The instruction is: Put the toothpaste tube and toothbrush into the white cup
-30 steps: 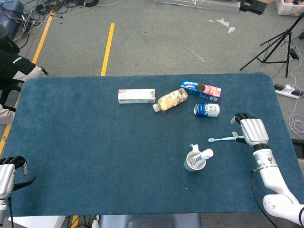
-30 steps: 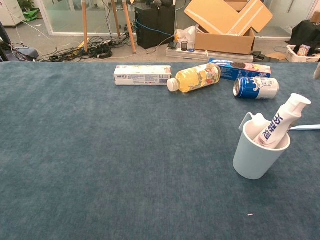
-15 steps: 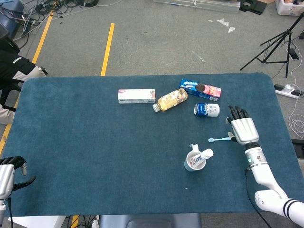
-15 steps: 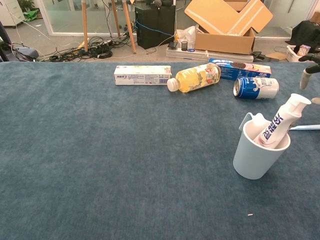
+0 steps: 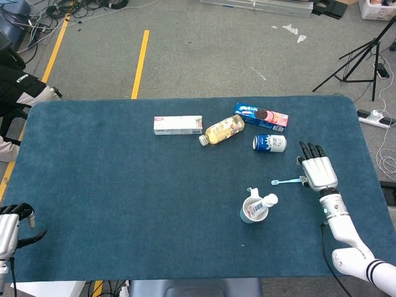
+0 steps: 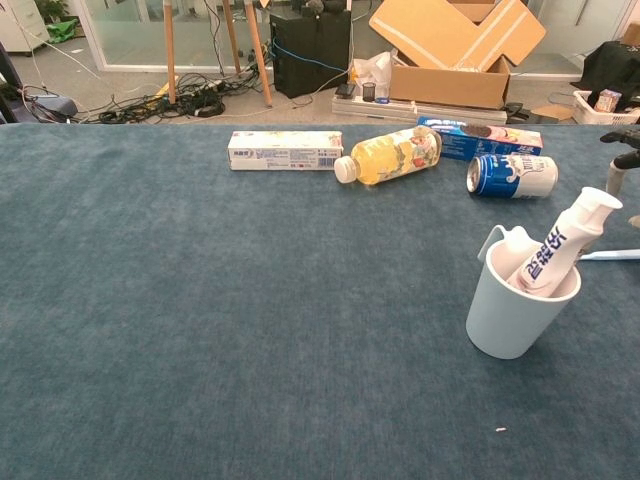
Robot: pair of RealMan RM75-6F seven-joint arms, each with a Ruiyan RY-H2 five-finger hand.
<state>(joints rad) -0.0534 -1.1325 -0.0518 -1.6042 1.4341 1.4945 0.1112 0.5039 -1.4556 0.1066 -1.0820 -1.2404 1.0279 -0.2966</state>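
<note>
Toothbrush (image 5: 288,181): flat on table (image 5: 124,204), long axis left-right, handle end under right hand (image 5: 318,171); fingers extended, apart, grip unclear. Right hand nearest; left hand (image 5: 11,229) far off, fingers curled. Toothpaste tube (image 6: 558,243) already in white cup (image 6: 512,305). Since half a second ago: right hand lowered, shifted slightly sideways.

On the blue bench (image 5: 124,204) lie a toothpaste box (image 5: 178,125), a yellow drink bottle (image 5: 223,130), a cookie pack (image 5: 261,116) and a blue can (image 5: 270,143).
</note>
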